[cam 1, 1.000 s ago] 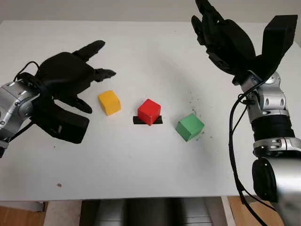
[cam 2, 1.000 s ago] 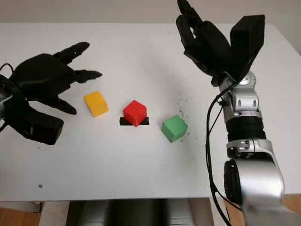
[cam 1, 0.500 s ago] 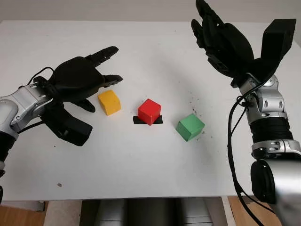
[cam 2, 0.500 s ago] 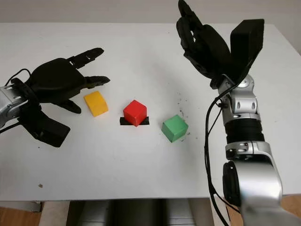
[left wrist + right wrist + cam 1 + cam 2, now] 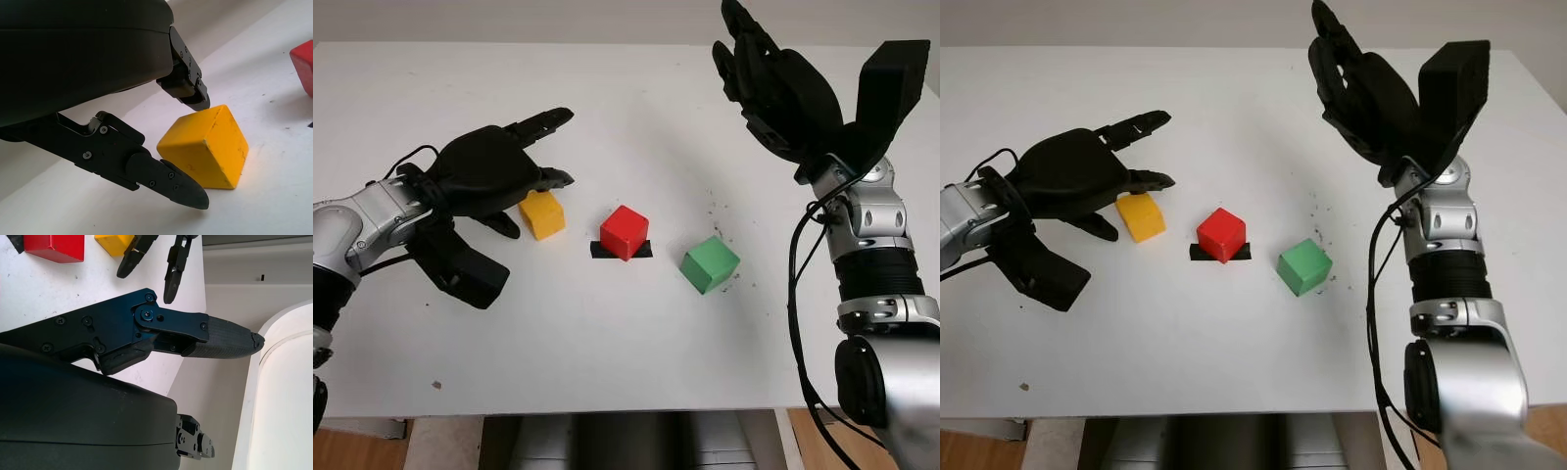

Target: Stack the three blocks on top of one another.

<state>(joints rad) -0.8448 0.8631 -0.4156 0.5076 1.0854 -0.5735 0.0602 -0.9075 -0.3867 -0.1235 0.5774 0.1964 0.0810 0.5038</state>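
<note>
Left hand [image 5: 484, 176] open, hovering over the yellow block [image 5: 541, 213] without gripping it, red block [image 5: 625, 231] on a black marker [image 5: 641, 250] mid-table, green block [image 5: 710, 264] beside it, right hand [image 5: 783, 83] open, raised above the white table [image 5: 607, 333].

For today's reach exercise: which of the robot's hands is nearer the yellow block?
Left. The left hand hovers at the yellow block, open around it. The right hand is raised far beyond the green block.

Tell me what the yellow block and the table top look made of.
Yellow block: probably painted wood, maybe plastic; matte, with small dark scuffs and slightly rounded edges. Table top: smooth white laminate or painted board, by its even faint sheen; dark specks lie near the green block.
</note>
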